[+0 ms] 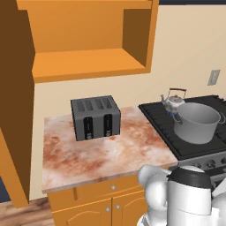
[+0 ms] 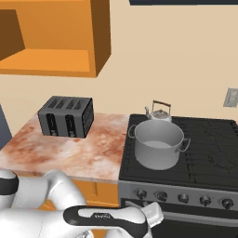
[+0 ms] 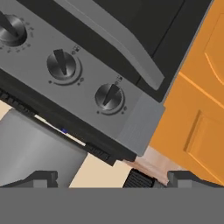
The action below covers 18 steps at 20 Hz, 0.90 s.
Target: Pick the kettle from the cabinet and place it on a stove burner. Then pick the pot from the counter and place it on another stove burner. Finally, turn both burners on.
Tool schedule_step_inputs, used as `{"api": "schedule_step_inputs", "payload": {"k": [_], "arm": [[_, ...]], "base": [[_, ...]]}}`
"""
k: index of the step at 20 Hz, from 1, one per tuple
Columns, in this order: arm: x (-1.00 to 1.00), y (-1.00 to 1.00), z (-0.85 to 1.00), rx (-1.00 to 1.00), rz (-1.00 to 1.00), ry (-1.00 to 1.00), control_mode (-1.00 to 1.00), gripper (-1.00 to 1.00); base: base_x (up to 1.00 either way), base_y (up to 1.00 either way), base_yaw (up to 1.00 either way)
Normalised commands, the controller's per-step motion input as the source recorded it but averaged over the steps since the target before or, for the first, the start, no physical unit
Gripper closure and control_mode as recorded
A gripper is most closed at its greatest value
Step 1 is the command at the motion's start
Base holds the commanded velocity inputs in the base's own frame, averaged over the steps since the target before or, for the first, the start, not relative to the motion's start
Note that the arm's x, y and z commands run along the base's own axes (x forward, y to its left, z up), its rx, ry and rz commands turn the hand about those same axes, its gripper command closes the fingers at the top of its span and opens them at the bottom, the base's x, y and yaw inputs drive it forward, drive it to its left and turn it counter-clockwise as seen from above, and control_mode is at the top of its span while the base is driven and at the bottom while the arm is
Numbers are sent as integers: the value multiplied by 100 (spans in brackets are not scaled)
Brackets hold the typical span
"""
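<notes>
The silver kettle (image 1: 173, 101) (image 2: 158, 113) stands on the back-left stove burner (image 2: 211, 139), with a small blue glow at its base. In front of it the grey pot (image 1: 197, 122) (image 2: 158, 144) sits on the front-left burner. The orange cabinet (image 1: 88, 53) hangs open, its shelf bare. My gripper (image 3: 113, 179) is open with nothing between its fingertips (image 3: 43, 178). It is low in front of the stove, facing the row of knobs (image 3: 109, 97) (image 2: 161, 195). In the rolled hand view the pot's grey wall (image 3: 35, 148) shows beyond the cooktop edge.
A dark four-slot toaster (image 1: 95, 117) (image 2: 66, 116) stands at the back of the mottled counter (image 1: 101, 154). Orange base doors (image 3: 201, 109) adjoin the stove's left side. The oven handle (image 3: 118, 43) runs just below the knobs. My arm's forearm (image 2: 102, 218) lies across the stove front.
</notes>
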Motion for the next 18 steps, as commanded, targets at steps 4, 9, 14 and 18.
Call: {"api": "schedule_step_inputs", "payload": {"k": [4, 9, 14, 18], "arm": [[0, 0, 0, 0, 0, 1, -100, -100], [0, 0, 0, -2, 0, -2, -100, -100], [-3, 0, 0, -17, 2, -11, -100, -100], [-1, -12, 0, -29, 5, -9, -100, -100]], "base": [[0, 0, 0], [0, 0, 0], [0, 0, 0], [0, 0, 0]]}}
